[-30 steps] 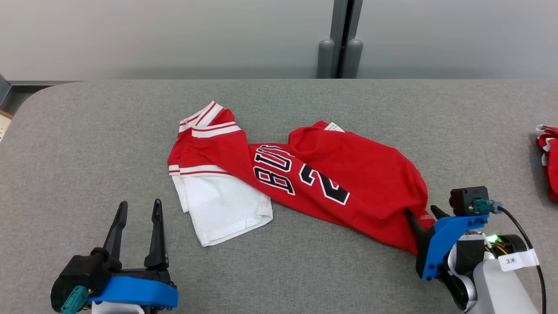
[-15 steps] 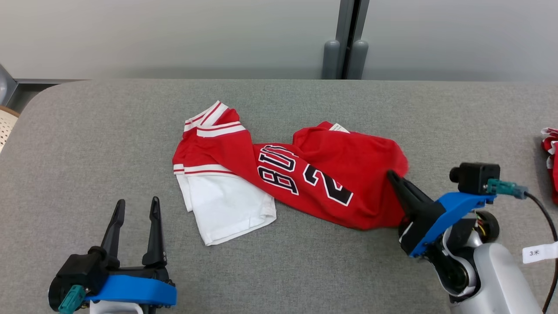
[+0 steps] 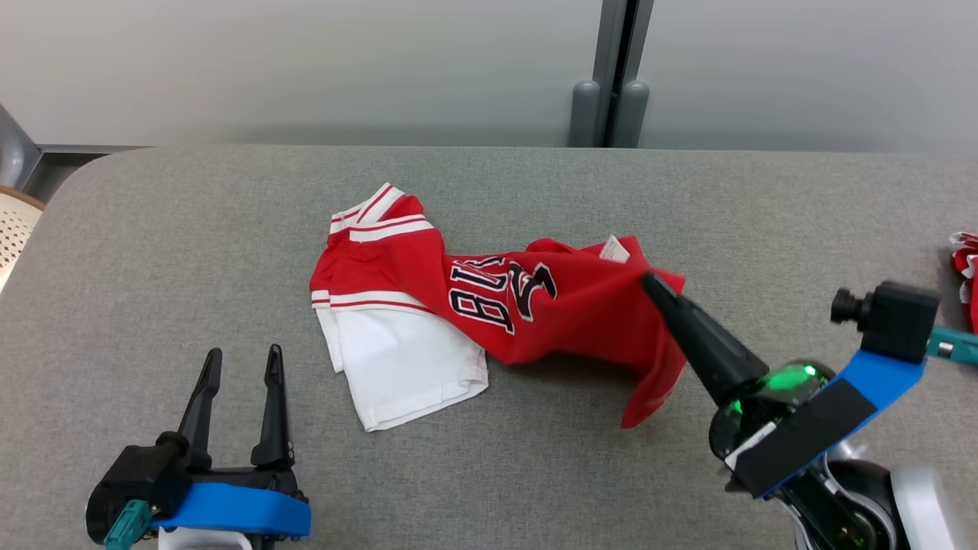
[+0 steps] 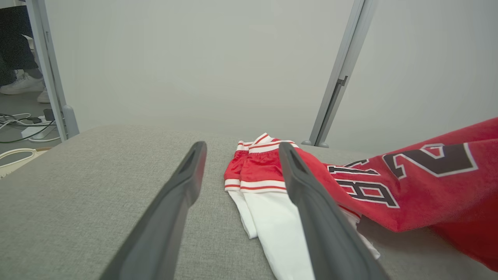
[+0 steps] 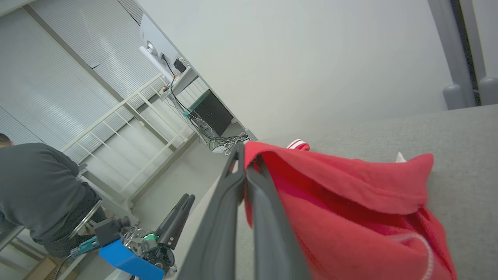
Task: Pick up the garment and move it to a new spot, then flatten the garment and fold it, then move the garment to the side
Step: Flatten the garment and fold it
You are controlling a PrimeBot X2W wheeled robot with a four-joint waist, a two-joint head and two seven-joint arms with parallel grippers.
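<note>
The right fingers point(image 3: 688, 328), pressed together, clamp an edge of the red garment point(image 3: 565, 328), raised above the grey worktop point(image 3: 191, 244); the left fingers point(image 3: 273, 405) stand apart.

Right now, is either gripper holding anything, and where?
The right gripper is shut on the red jersey, pinching cloth at its right end. The left gripper is open, empty.
</note>
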